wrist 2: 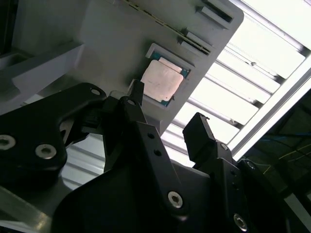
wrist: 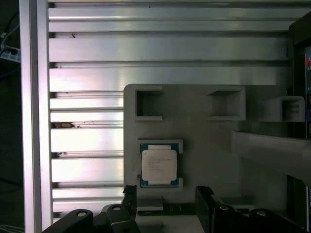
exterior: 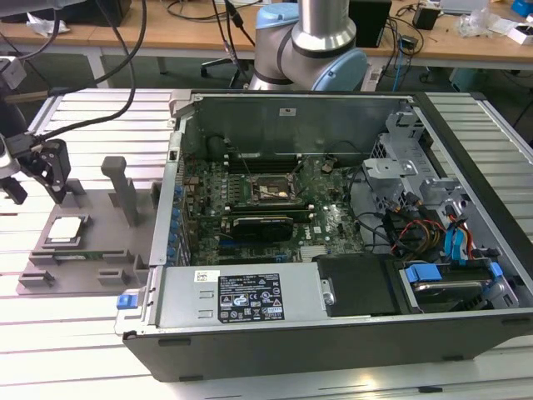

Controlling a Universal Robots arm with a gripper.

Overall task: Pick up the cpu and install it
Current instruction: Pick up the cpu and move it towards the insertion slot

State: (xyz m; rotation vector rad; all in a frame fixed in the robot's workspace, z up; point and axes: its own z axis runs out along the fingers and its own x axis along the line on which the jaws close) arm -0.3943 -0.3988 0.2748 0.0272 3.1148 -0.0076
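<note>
The cpu (wrist: 159, 165) lies in its grey tray (wrist: 204, 145), ahead of the empty, parted jaws.

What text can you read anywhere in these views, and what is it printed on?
cpu top plate, in the first wrist view: faint lines of print, too small to read.
black label on the silver box, in the exterior view: white print and symbols, too small to read.
white sticker on the same box: too blurred to read.
No text in these views can be quoted.
</note>
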